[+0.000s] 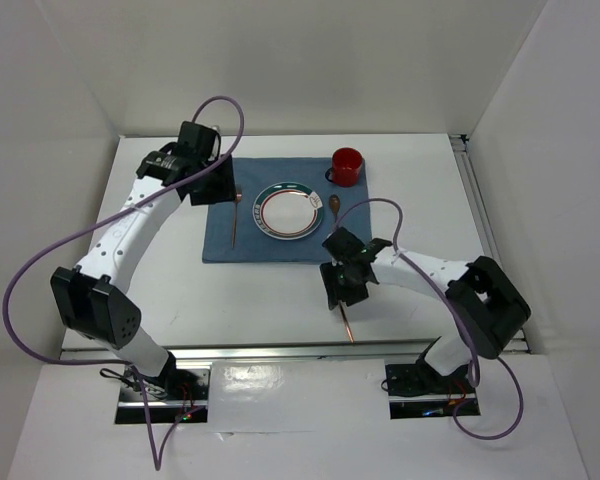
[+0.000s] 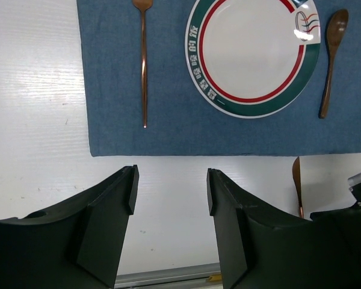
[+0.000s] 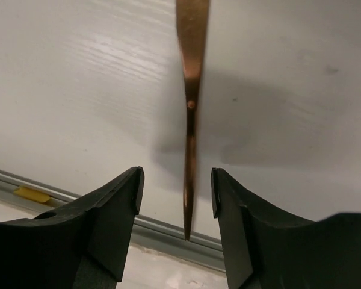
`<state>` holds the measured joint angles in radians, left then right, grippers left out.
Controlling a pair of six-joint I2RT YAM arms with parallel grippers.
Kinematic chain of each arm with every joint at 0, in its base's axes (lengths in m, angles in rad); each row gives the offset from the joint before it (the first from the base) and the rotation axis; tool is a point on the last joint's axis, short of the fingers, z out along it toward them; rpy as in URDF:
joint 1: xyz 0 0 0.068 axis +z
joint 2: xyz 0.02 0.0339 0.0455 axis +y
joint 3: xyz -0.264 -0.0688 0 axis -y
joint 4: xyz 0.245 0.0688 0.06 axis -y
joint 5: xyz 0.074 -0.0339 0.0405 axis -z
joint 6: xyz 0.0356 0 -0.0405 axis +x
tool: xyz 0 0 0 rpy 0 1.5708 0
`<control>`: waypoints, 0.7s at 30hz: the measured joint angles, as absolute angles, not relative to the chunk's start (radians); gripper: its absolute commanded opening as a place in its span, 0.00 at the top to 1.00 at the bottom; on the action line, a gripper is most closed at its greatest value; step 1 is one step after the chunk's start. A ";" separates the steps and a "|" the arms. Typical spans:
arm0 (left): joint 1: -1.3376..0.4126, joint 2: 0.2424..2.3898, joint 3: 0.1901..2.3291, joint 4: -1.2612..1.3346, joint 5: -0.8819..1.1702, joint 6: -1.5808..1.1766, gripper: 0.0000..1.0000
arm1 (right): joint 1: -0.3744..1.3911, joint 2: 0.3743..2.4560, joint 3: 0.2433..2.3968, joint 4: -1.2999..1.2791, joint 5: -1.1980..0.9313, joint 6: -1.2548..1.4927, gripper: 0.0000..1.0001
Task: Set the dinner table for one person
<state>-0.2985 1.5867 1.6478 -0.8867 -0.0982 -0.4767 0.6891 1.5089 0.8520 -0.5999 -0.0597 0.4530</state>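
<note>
The white dinner table [image 1: 270,300] carries a blue placemat [image 1: 280,248] with a green and red rimmed plate [image 1: 290,212], a copper fork [image 1: 236,222] to its left, a dark spoon [image 1: 335,204] to its right and a red mug [image 1: 347,166] at its far right corner. My right gripper [image 1: 342,290] is open low over a copper knife [image 1: 351,325] on the bare table near the front rail. In the right wrist view the knife [image 3: 191,108] runs between the open jaws [image 3: 175,180], touching neither. My left gripper [image 1: 213,185] is open and empty above the placemat's far left corner.
A metal rail [image 1: 280,352] runs along the table's near edge, just past the knife's handle. White walls close in the back and both sides. In the left wrist view the fork [image 2: 144,60], plate [image 2: 253,54] and spoon [image 2: 331,60] lie on the placemat [image 2: 168,132].
</note>
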 measured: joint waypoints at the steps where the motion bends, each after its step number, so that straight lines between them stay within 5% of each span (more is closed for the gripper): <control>1: -0.299 1.587 1.645 -0.888 -0.099 -0.476 0.34 | 0.709 1.517 0.852 -0.598 -0.051 0.461 0.48; 4: -0.300 1.586 1.635 -0.890 -0.099 -0.477 0.34 | 0.749 1.555 0.852 -0.598 -0.012 0.482 0.56; 11: -0.300 1.586 1.614 -0.893 -0.100 -0.478 0.34 | 0.785 1.586 0.871 -0.611 0.045 0.507 1.00; 21: -0.300 1.586 1.615 -0.894 -0.100 -0.478 0.34 | 0.801 1.483 1.069 -0.752 0.140 0.498 1.00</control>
<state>-0.3000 1.5864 1.6154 -0.8940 -0.0998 -0.4782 0.8005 1.4826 1.0691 -0.7521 0.1398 0.4984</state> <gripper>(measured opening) 0.657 0.043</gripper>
